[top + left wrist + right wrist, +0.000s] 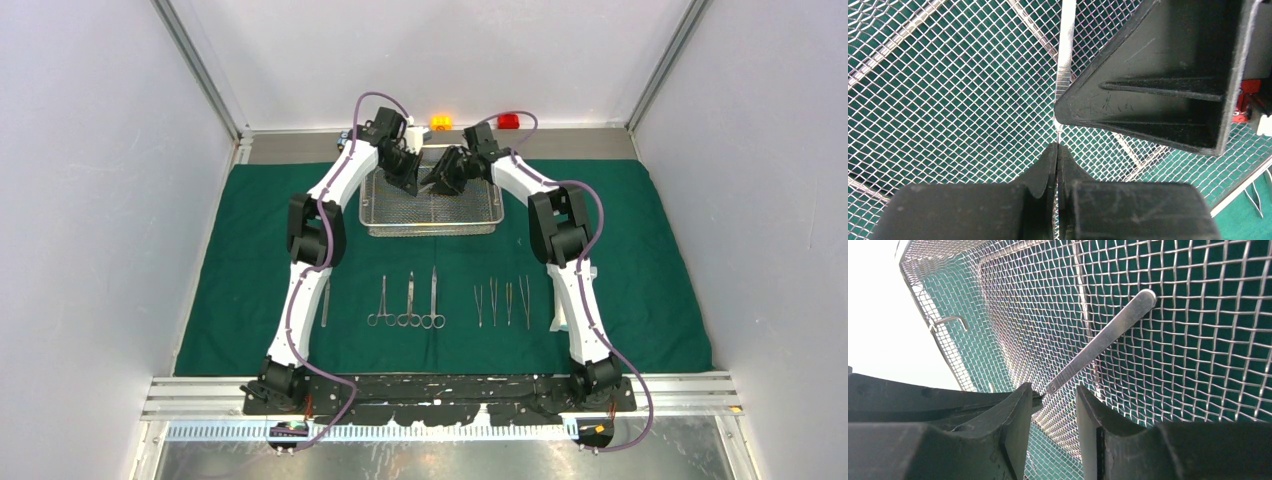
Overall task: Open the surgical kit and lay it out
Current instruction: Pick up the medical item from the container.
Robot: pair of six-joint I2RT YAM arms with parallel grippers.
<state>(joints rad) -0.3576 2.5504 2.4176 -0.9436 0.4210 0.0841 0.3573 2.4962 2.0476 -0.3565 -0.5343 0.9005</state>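
Observation:
The dark green cloth [640, 280] lies spread flat. The wire-mesh tray [430, 230] stands on it at the back middle, and both grippers reach into it. My left gripper [415, 185] [1057, 147] is shut on the thin tip of a slim flat steel instrument [1065, 60] [1103, 340], which slants over the tray mesh [948, 100]. My right gripper [437, 183] [1053, 395] is open right beside that same end; one of its fingers [1158, 85] fills the left wrist view's upper right. The white-blue packet is partly hidden under my right arm.
Scissors and forceps [408, 300] and several tweezers [502, 302] lie in a row on the cloth's near half. One more slim tool [325, 302] lies by the left arm. An orange block [441, 122] and a red block [509, 121] sit behind the cloth.

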